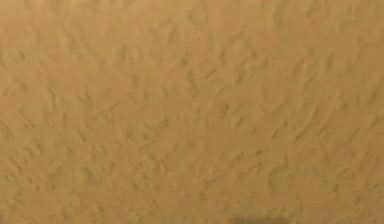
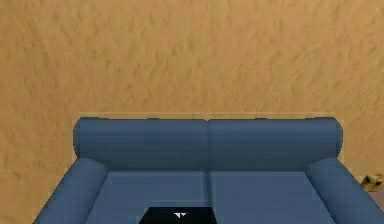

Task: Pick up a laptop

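A flat black thing [image 2: 180,215] with a small white mark on top lies on the seat of a blue sofa [image 2: 150,150], at the bottom edge of the arm side view just left of the middle. Its flat dark shape fits a closed laptop, and the bottom edge cuts off its near part.
The blue sofa has a two-part back and rounded arms and stands against a tan textured wall [image 2: 190,55]. A small yellowish and dark thing [image 2: 375,182] sits at the right edge by the sofa's arm. In the forward view the tan textured wall [image 1: 190,100] stands close.
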